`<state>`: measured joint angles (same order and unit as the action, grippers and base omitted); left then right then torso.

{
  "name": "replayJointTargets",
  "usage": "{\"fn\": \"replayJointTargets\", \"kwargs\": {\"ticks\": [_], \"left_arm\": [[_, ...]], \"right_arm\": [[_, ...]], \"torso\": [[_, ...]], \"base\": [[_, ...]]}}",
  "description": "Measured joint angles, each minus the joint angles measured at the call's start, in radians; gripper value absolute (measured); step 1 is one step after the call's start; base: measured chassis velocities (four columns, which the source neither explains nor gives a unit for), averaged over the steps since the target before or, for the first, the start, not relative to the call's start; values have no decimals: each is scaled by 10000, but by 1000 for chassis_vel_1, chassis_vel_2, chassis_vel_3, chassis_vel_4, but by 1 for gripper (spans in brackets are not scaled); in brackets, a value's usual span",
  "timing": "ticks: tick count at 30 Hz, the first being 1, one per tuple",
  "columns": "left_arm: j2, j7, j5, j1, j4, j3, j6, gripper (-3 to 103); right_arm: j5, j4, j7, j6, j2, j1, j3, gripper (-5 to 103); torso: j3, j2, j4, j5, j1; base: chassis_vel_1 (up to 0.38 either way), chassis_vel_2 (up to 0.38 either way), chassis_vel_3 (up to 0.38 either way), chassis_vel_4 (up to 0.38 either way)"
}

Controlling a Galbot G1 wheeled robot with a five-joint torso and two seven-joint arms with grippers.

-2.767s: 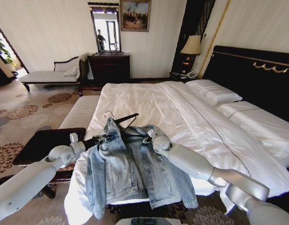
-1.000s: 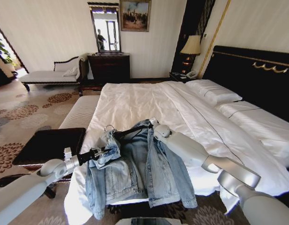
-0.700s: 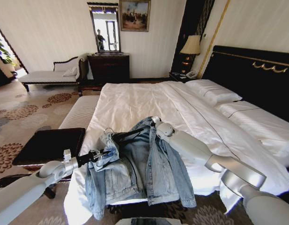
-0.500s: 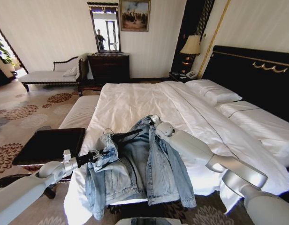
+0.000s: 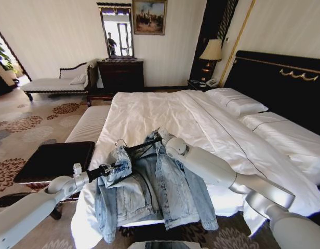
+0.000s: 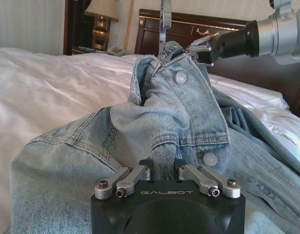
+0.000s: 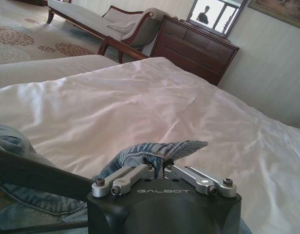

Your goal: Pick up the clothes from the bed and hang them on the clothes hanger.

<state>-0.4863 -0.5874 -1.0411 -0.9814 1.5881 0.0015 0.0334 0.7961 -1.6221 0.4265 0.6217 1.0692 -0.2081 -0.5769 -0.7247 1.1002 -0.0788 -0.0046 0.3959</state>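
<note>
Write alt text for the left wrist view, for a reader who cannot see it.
The left gripper is shut on a bunched fold of the light-blue denim jacket, which lies on the white bed. Farther off, the right gripper holds another edge of the jacket raised in front of the dark headboard.

Clothes hanger [image 5: 142, 146] partly under denim
</note>
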Motion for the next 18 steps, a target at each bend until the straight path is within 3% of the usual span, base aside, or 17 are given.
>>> {"fn": "replayJointTargets", "kwargs": {"ticks": [18], "left_arm": [[-949, 470, 15, 651, -60, 278, -430, 19]], "right_arm": [[1302, -1408, 632, 327, -35, -551, -61, 3]], "torso": [[0, 0, 1, 0, 0]], "base": [[0, 0, 0, 0]]}}
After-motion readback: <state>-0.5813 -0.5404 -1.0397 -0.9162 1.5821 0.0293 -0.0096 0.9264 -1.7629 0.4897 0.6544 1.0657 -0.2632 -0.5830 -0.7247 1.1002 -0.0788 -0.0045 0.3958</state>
